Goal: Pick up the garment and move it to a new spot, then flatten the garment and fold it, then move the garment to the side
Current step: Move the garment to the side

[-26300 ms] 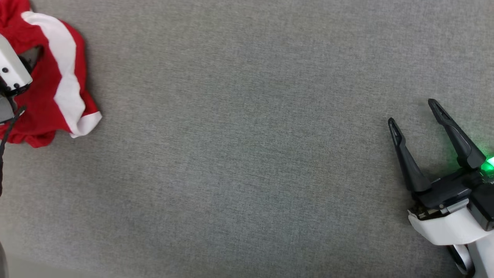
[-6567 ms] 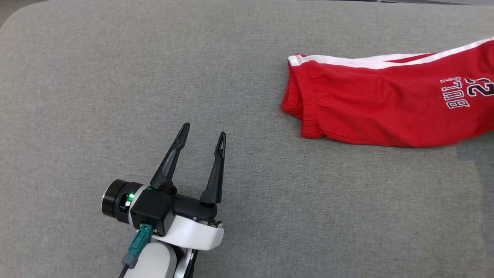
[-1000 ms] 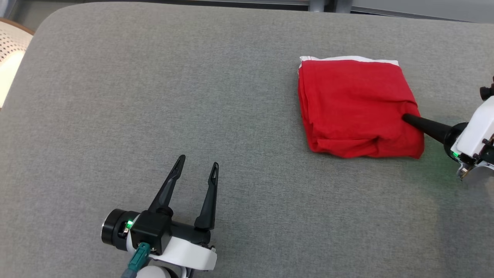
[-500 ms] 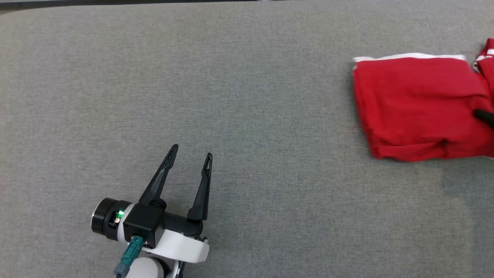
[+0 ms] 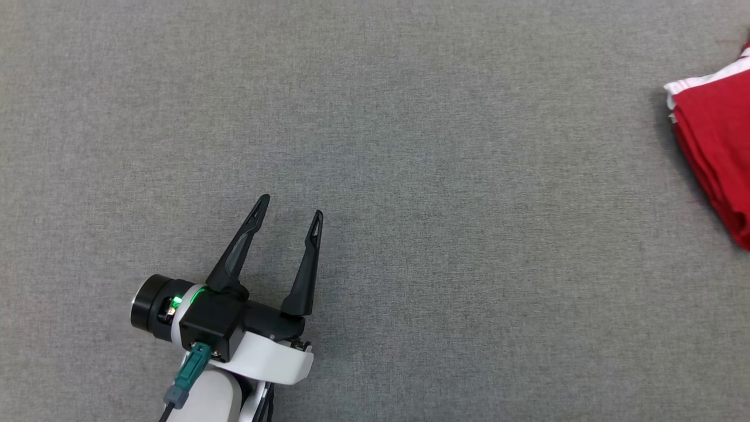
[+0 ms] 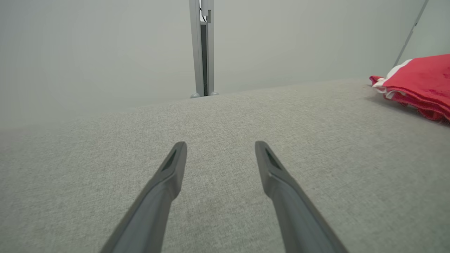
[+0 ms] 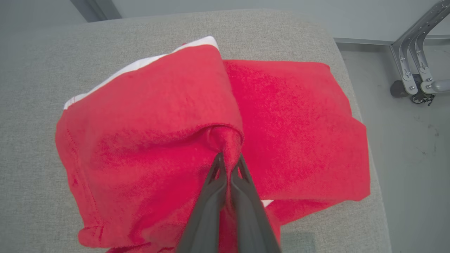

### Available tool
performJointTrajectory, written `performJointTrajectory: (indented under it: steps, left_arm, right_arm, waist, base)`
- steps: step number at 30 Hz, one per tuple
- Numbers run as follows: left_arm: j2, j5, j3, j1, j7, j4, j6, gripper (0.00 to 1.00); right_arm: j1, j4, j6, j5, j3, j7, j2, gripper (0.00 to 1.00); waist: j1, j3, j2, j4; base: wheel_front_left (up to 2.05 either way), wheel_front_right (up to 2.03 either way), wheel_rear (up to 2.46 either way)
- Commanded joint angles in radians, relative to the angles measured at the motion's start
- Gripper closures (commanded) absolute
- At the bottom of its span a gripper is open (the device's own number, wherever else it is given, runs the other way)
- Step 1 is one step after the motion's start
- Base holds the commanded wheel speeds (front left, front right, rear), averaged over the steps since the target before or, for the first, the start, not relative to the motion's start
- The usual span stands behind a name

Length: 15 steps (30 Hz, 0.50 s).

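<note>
In the head view the left gripper [image 5: 289, 206] sits low and left over the grey pad [image 5: 410, 146], its two dark fingers spread wide with nothing between them and a green light glowing on its wrist. The garment [image 5: 712, 152], red with a white stripe [image 5: 700, 79] along its upper edge, lies on the pad at the far right, cut off by the picture's edge and well apart from that gripper. In the left wrist view the left gripper [image 6: 220, 145] points out low over the pad [image 6: 105, 140], fingers wide apart and empty. The garment [image 6: 418, 79] lies at the right edge as a flat stack of red layers with a bit of white at its near corner. Behind the pad stands a pale wall [image 6: 88, 52] with a grey post [image 6: 203, 45] in it. In the right wrist view the right gripper [image 7: 230, 158] has its fingers pressed together on a pinch of the garment [image 7: 158, 116], and the red cloth gathers into a small peak at the fingertips. The garment lies folded in overlapping layers, the stripe [image 7: 140, 65] running along the far left edge. It lies short of the pad's [image 7: 35, 70] rounded corner, its right side reaching the pad's edge. Beyond that edge are a grey floor [image 7: 404, 158] and a metal frame [image 7: 415, 52]. Whether the garment is raised off the pad I cannot tell.
</note>
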Motion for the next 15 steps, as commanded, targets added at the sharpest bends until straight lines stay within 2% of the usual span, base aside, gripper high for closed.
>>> performJointTrajectory:
  steps: [1, 7, 12, 15]
  left_arm:
    - [0.004, 0.005, 0.003, -0.019, -0.001, -0.003, -0.003, 0.00]
    - [0.004, 0.006, -0.003, -0.019, -0.001, -0.012, -0.007, 0.00]
    - [0.004, 0.007, -0.003, -0.017, -0.001, -0.014, -0.007, 0.00]
    - [0.004, 0.009, -0.001, -0.017, -0.001, -0.017, -0.007, 0.00]
  right_arm:
    - [-0.002, 0.011, -0.001, -0.011, -0.015, -0.014, 0.004, 1.00]
    - [-0.037, 0.100, -0.001, -0.110, -0.113, -0.087, 0.031, 1.00]
    - [-0.041, 0.182, -0.001, -0.219, -0.184, -0.084, 0.067, 1.00]
    - [-0.050, 0.205, -0.001, -0.259, -0.213, -0.088, 0.110, 1.00]
  waist:
    - [0.0000, 0.008, 0.0000, 0.005]
    - [0.0000, 0.023, 0.0000, 0.021]
    - [0.0000, 0.027, 0.0000, 0.030]
    - [0.0000, 0.026, 0.0000, 0.032]
  base:
    - [0.00, 0.00, 0.00]
    - [0.00, 0.00, 0.00]
    - [0.00, 0.00, 0.00]
    - [0.00, 0.00, 0.00]
